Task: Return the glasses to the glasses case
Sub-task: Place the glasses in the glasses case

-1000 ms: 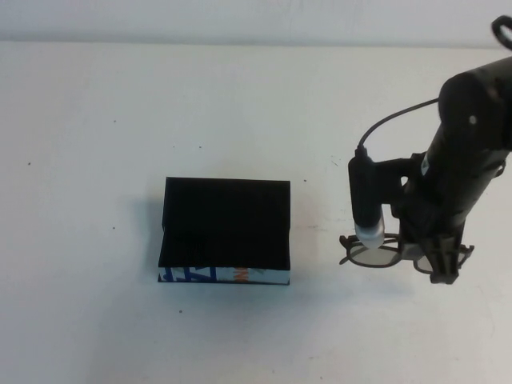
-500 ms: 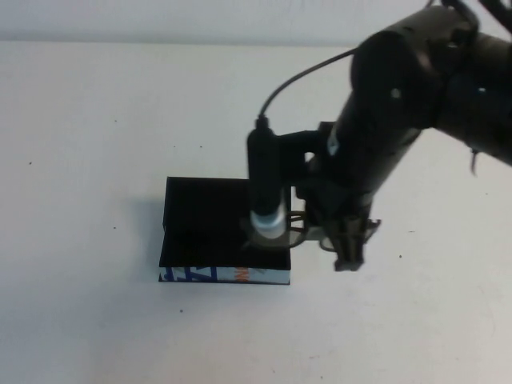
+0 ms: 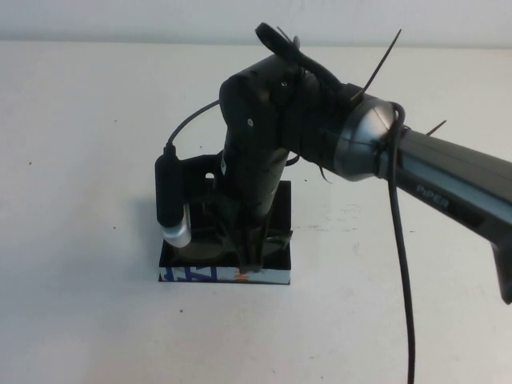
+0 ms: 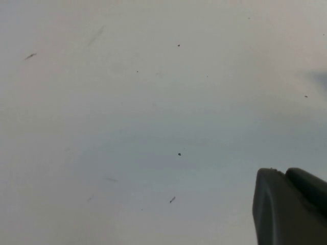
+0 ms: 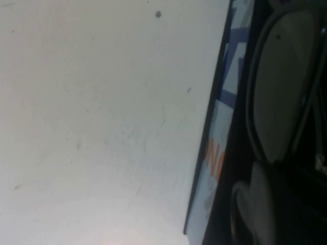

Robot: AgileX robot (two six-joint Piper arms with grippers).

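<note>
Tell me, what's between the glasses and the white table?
The glasses case: in the right wrist view, the right gripper holds the glasses above it. The left gripper hangs elsewhere.

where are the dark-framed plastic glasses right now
The dark-framed plastic glasses are held by the right gripper over the open black rectangular glasses case, near its printed front edge, centre of the high view. The left gripper hangs over bare table.

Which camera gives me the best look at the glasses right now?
Right wrist view: one lens of the glasses shows at the right of the frame over the glasses case, by the right hand. High view: the arm hides them. Left wrist view: only table and left hand.
</note>
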